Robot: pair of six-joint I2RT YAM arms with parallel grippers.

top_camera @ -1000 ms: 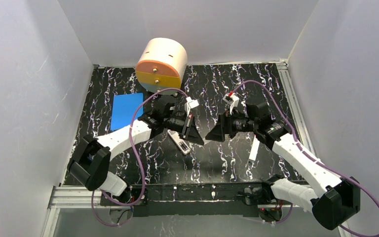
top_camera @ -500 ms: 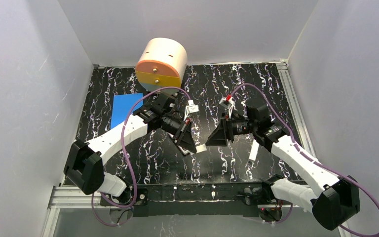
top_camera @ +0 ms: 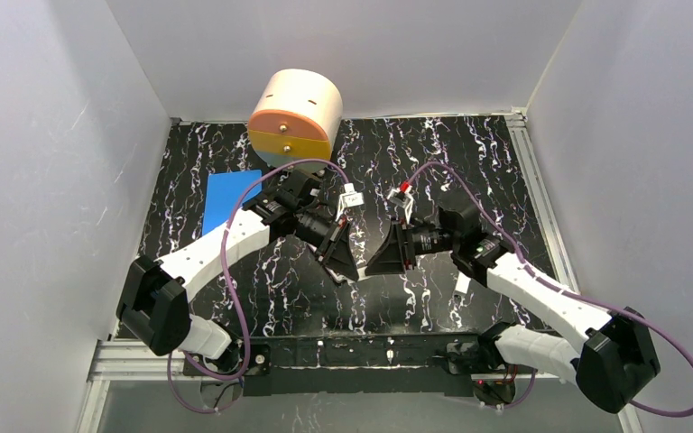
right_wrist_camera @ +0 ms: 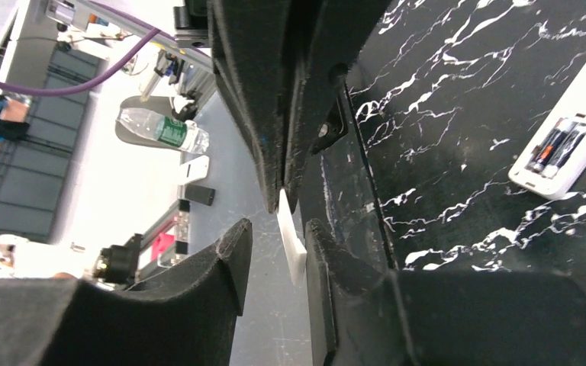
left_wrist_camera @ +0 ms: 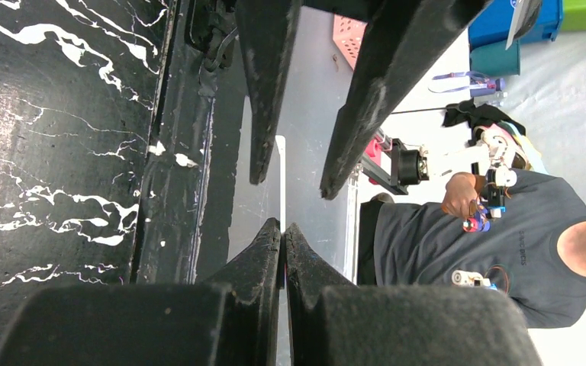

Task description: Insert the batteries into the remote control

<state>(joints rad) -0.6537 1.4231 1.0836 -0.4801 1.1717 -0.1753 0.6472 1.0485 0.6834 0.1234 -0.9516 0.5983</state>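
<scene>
My left gripper (top_camera: 352, 268) is shut on a thin white cover piece (left_wrist_camera: 281, 179), held edge-on between its tips (left_wrist_camera: 282, 225). My right gripper (top_camera: 372, 266) faces it tip to tip above the table's middle. In the right wrist view the cover piece (right_wrist_camera: 291, 248) stands between my right gripper's (right_wrist_camera: 278, 229) parted jaws, close against the right-hand finger, with a gap to the other. The remote control (right_wrist_camera: 572, 149) lies back-up on the table, its compartment uncovered with the two dark batteries (right_wrist_camera: 555, 145) lying in it. From above, the left gripper hides the remote.
A round box with orange and yellow drawer fronts (top_camera: 296, 117) stands at the back. A blue sheet (top_camera: 232, 200) lies at the left. A narrow white bar (top_camera: 460, 286) lies beside the right arm. Black marbled table (top_camera: 415, 153) with grey walls around.
The left gripper moved a little toward the front with the cover piece, then held still. The right gripper moved left to meet it, and its jaws have narrowed around the piece.
</scene>
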